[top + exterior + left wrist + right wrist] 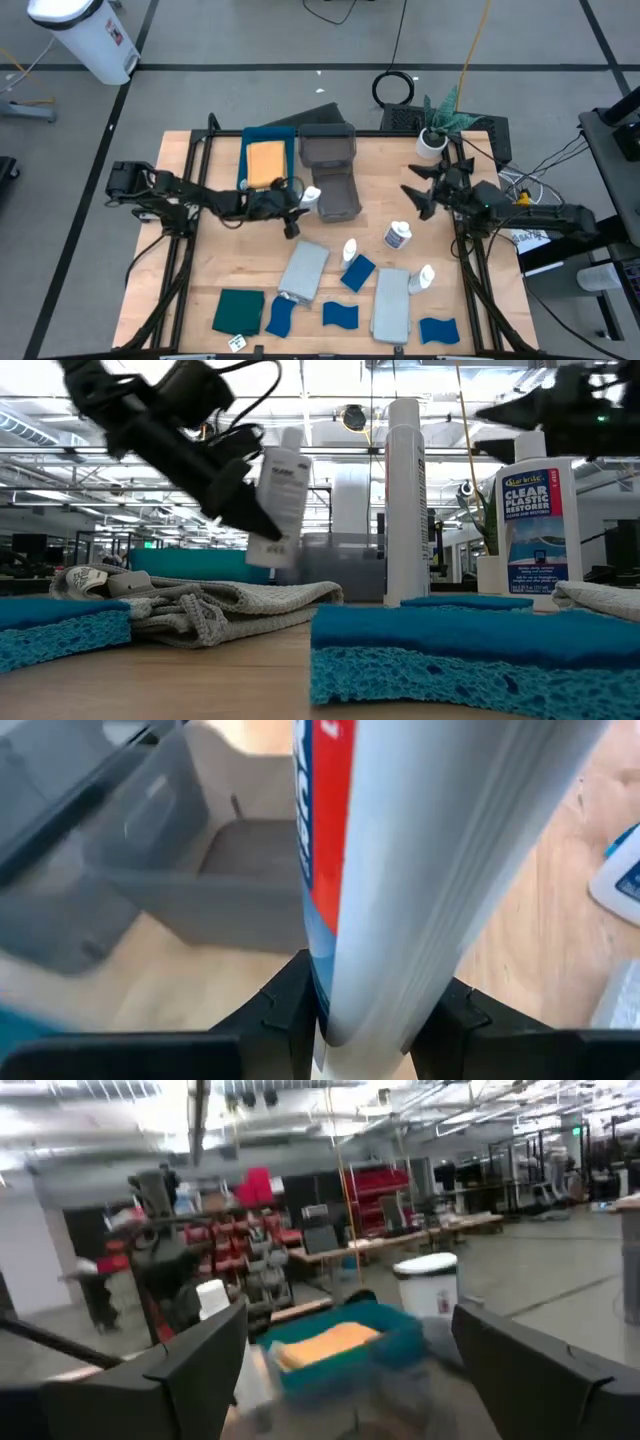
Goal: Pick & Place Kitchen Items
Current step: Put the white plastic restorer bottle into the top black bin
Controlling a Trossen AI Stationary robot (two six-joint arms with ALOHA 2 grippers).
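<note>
Between the left gripper's fingers, clamped tight, a small white labelled bottle, lifted off the table beside the nearer grey bin, toward the far edge. Over the right edge, right gripper hanging with fingers spread wide, holding nothing. Along the near edge, blue sponges, light grey cloths, a dark green cloth; in the blue tray, an orange cloth.

I see the left gripper clamped on a white bottle, raised above the grey cloth; blue sponges lie nearest.
</note>
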